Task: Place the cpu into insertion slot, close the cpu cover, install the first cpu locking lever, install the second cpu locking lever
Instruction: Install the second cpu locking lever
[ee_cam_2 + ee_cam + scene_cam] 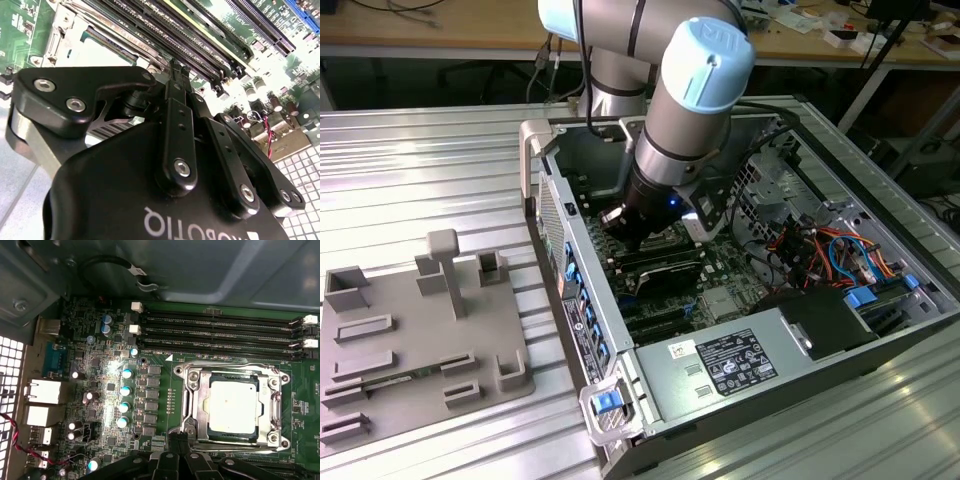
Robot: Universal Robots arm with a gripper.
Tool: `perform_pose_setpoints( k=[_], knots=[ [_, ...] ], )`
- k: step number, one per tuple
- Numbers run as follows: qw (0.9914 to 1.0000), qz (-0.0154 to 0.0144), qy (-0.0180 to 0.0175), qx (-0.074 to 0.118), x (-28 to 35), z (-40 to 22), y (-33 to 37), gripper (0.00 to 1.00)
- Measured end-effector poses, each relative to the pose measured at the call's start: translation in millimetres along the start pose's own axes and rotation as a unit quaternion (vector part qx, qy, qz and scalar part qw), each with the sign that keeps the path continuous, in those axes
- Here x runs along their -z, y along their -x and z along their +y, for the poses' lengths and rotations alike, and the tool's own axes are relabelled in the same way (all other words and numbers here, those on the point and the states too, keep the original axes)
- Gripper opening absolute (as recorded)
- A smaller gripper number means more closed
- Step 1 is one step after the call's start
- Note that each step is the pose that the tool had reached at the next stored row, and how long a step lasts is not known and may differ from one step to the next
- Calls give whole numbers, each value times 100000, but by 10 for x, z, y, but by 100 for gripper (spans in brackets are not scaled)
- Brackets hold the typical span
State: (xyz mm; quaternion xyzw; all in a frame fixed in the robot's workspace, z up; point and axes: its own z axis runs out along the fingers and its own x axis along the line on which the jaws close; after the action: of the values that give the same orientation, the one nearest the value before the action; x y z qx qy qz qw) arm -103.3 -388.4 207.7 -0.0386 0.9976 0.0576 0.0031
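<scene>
Black linkage bars of the gripper [176, 75] stand closest in the second wrist view, and its jaws look pressed together into one narrow tip with nothing between them; that tip pokes up at the edge of the first wrist view [177, 439], just beside a corner of the insertion slot [232, 407]. Inside this slot lies the cpu [234, 404], its pale metal top showing through the square opening of the cpu cover [197, 405], which lies flat over it. Whether the thin levers along the frame are latched I cannot tell. Beside the socket run the long black memory slots [220, 332]. From the exterior view, the arm [685, 120] reaches down into the open computer case [720, 365], and its wrist hides the socket from there. On the ribbed metal worktop [420, 150], at the exterior view's left, a grey fixture tray [415, 345] sits well apart from the case.
</scene>
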Motion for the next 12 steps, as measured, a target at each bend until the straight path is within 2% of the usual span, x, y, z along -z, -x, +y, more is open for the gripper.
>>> perform_pose_setpoints(
  k=[12],
  knots=[
    [100000,10,3,1,-35,34,3,11]
  ],
)
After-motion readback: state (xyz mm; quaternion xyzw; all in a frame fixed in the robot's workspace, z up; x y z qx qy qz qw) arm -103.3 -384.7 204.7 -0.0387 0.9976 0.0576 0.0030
